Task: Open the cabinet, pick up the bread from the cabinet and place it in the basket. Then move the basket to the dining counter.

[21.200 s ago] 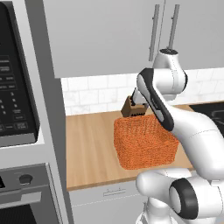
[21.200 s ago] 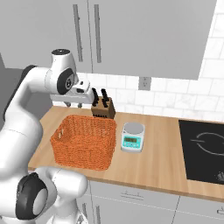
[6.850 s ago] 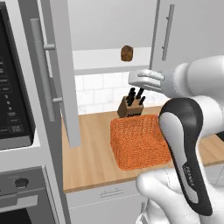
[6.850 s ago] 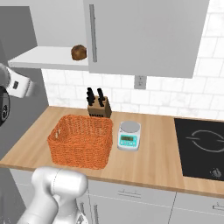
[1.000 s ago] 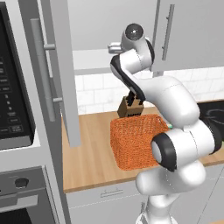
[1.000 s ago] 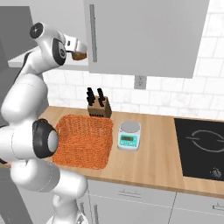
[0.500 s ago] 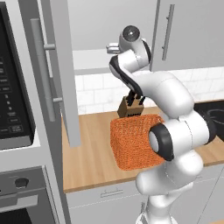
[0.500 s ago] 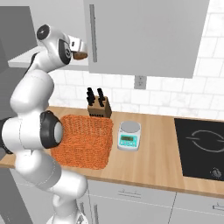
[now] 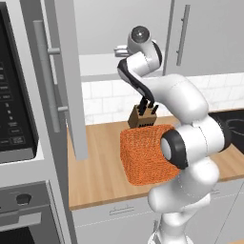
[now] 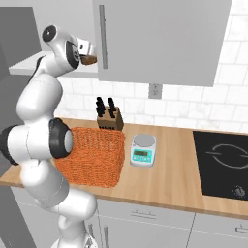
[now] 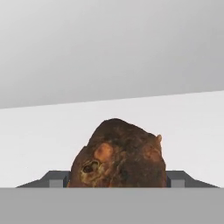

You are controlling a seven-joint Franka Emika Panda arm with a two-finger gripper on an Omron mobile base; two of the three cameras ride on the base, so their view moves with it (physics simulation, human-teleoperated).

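My gripper point(image 11: 118, 181) is up inside the open cabinet point(image 9: 62, 95), reached in over the white shelf point(image 11: 192, 131), and the bread point(image 11: 119, 155) sits dead ahead of me, squarely between my two fingertips point(image 11: 54, 179). In the hand view one dark tip shows just outside each flank of the lump, so my jaws stand apart with the bread in the gap; whether the pads already touch its sides I cannot tell, since the lower edge of that view cuts off the contact line. From the right base view the bread point(image 10: 89, 60) peeks out brown just past my wrist, resting on the shelf beside the edge of the closed neighbouring door.

The lump looks slightly wider than tall, its broad side facing me, and my fingers bracket it across that width. So I judge the coming move to be simply a squeeze across the width, with no sideways correction needed, then a lift and a pull straight back out. The basket point(image 9: 145, 155) waits on the worktop well below me, in front of the knife block point(image 9: 143, 116)
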